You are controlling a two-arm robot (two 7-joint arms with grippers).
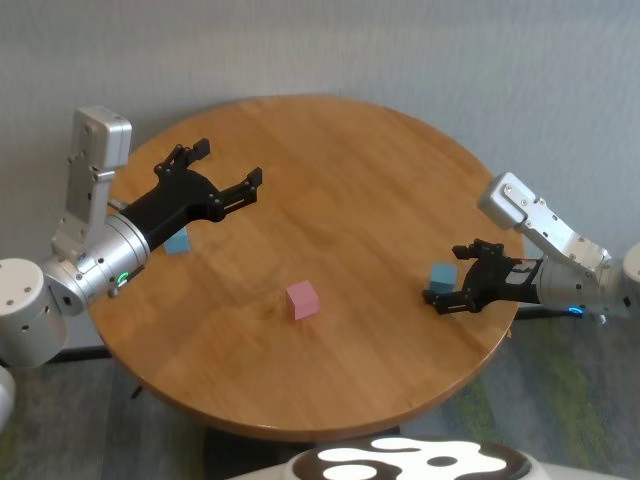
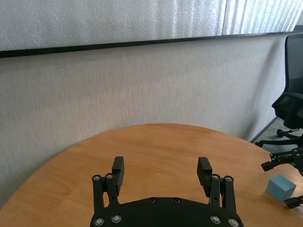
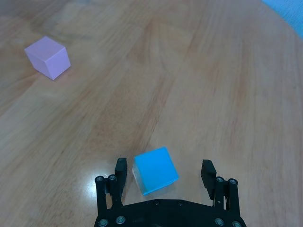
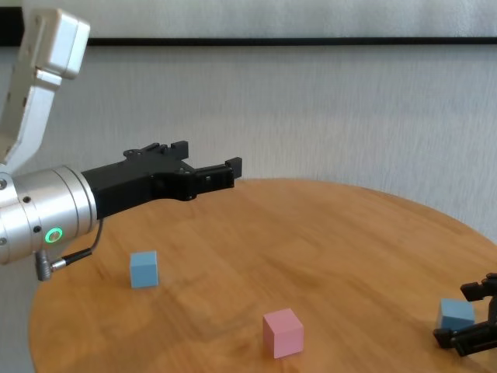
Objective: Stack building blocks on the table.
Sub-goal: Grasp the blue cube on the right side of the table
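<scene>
On the left, the left tool [image 1: 228, 166] hangs above the round tabletop [image 1: 340, 170] with fingers spread wide and nothing between them; one light blue cube [image 4: 144, 269] sits on the wood beneath its arm. The pink cube [image 1: 302, 299] stands alone near the middle front. At the right edge, the right tool [image 3: 164, 175] rests low, fingers spread on either side of the other light blue cube [image 3: 155, 170], one finger close beside it, the other apart.

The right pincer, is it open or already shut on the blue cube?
Open. The right pincer has its fingers on both sides of the blue cube, with gaps visible; the cube rests on the table.
</scene>
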